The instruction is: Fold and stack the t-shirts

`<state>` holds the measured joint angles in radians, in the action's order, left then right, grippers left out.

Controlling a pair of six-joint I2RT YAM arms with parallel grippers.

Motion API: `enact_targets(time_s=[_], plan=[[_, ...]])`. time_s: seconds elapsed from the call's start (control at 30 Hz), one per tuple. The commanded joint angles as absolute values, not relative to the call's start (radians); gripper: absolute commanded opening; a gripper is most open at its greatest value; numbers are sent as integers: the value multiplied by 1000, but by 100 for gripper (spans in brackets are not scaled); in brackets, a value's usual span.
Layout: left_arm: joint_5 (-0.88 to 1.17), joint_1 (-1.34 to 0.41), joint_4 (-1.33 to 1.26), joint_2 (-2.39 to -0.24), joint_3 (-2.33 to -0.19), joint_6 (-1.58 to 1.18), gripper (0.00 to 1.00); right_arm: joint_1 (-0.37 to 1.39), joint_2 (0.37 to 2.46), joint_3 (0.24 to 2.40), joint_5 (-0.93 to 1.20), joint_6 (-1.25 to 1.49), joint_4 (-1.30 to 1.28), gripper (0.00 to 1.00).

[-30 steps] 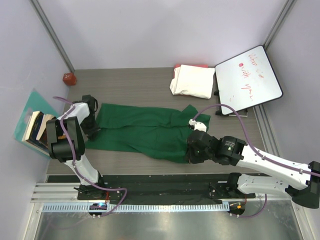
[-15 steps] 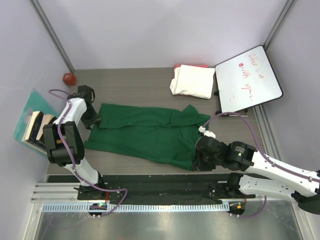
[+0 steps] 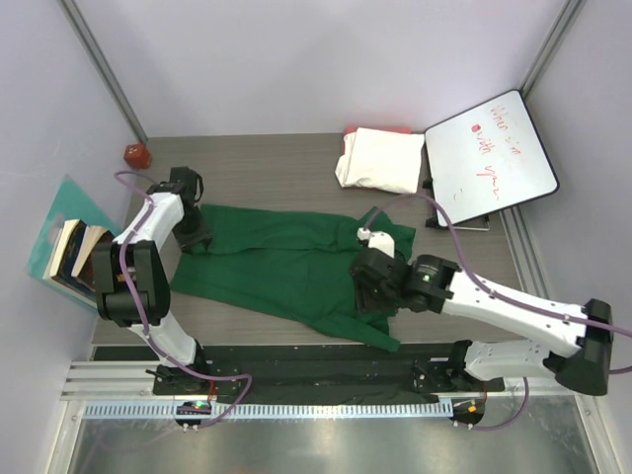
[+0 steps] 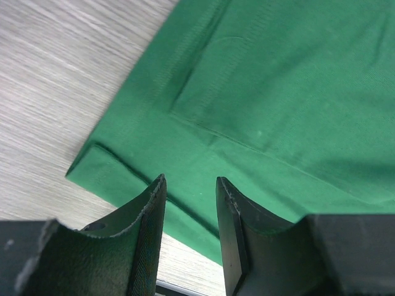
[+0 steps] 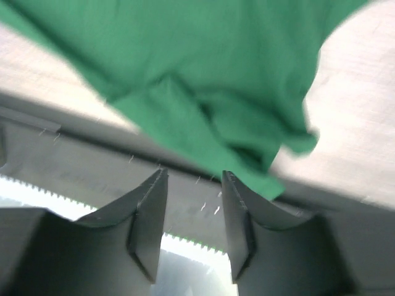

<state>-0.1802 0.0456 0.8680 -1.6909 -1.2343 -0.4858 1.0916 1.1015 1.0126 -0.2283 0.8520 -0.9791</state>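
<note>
The dark green t-shirt [image 3: 281, 262] lies spread flat across the middle of the table, with one corner trailing to the near edge. The cream-white folded bundle [image 3: 380, 158] sits at the back right on a red-pink cloth edge [image 3: 380, 129]. My left gripper [image 3: 194, 237] is open and empty over the shirt's left end. In the left wrist view it [image 4: 190, 185] hovers above the folded hem corner [image 4: 117, 166]. My right gripper [image 3: 373, 301] is open and empty over the shirt's right near part. In the right wrist view it [image 5: 194, 176] points at the black rail, with blurred green cloth [image 5: 203, 80] beyond.
A whiteboard [image 3: 489, 153] with red writing leans at the back right. A small red object [image 3: 136, 155] sits at the back left. Books on a teal folder [image 3: 71, 247] lie at the left edge. A black rail [image 3: 296, 360] runs along the near edge.
My right gripper has moved left and away from the near edge, over the shirt. The shirt's right near corner now trails to the table edge. My left gripper has shifted slightly right.
</note>
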Motion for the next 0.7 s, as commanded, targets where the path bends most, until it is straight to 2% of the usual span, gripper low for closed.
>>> enact_targets(time_s=[0.0,0.07,0.1,0.3,0.47,0.67], plan=[[-155,20,827,-1683,-1259,-463,40,1013,1242,1150,-428,654,-852,47],[-152,9,813,-1689,-1264,-462,40,892,1291,1183,-373,551,-772,47],[-149,11,795,-1693,-1267,-462,41,770,1311,1186,-321,525,-735,47],[-111,-40,759,-1805,-1354,-448,41,485,1534,1305,-250,368,-580,47],[-100,-58,761,-1913,-1454,-431,41,426,1742,1410,-201,347,-572,43],[-110,-66,775,-2026,-1514,-416,40,423,1859,1417,-141,376,-555,41]])
